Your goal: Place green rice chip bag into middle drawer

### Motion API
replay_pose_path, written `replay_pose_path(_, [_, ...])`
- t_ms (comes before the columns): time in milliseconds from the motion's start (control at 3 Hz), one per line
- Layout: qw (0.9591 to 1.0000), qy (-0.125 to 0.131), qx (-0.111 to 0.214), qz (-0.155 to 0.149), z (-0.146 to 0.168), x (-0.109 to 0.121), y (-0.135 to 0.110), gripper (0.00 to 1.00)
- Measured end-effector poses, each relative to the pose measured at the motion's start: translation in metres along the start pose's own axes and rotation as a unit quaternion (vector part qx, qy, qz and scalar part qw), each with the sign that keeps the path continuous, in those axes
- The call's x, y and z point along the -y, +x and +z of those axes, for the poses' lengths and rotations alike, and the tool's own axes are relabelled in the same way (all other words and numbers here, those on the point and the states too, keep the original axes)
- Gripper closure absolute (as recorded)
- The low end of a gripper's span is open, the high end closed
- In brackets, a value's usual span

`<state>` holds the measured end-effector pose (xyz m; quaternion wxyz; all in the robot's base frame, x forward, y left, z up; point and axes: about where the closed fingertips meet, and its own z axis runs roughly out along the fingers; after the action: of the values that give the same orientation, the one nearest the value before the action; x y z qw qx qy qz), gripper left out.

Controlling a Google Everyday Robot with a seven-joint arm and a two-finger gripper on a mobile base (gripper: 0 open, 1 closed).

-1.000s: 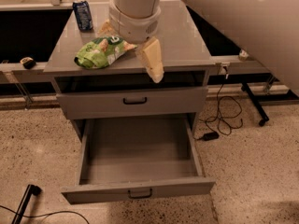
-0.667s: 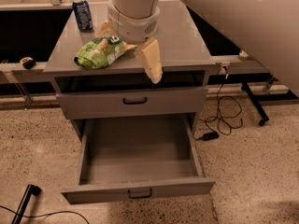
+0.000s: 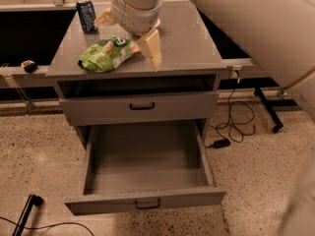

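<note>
The green rice chip bag [image 3: 106, 54] lies crinkled on the grey cabinet top [image 3: 187, 43], near its front left. My gripper [image 3: 129, 41] hangs just above the bag's right end with its two tan fingers spread wide. One finger [image 3: 152, 47] is to the right of the bag and the other [image 3: 104, 18] is behind it. The gripper is open and holds nothing. The middle drawer [image 3: 147, 198] is the lowest one. It is pulled fully out below, and its tray is empty.
A blue can [image 3: 87, 14] stands at the cabinet's back left corner. The taller-fronted drawer [image 3: 140, 107] above is shut. A black cable and plug [image 3: 224, 139] lie on the floor to the right. A black object [image 3: 27, 213] lies at the lower left.
</note>
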<state>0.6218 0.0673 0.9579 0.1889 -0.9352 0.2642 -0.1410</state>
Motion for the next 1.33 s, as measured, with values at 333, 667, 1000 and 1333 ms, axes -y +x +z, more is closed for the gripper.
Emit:
replay_pose_path(333, [0.9992,0.037,0.015,-0.006,0.021,0.025,0.026,0.0])
replay_pose_path(667, [0.9977,0.049,0.045,-0.013,0.059,0.06,0.033,0.0])
replay_pose_path(1000, [0.9966,0.046,0.068,-0.009,0.101,0.093,0.039,0.0])
replay_pose_path(1333, [0.9962,0.028,0.082,-0.009,0.141,0.115,0.037,0.18])
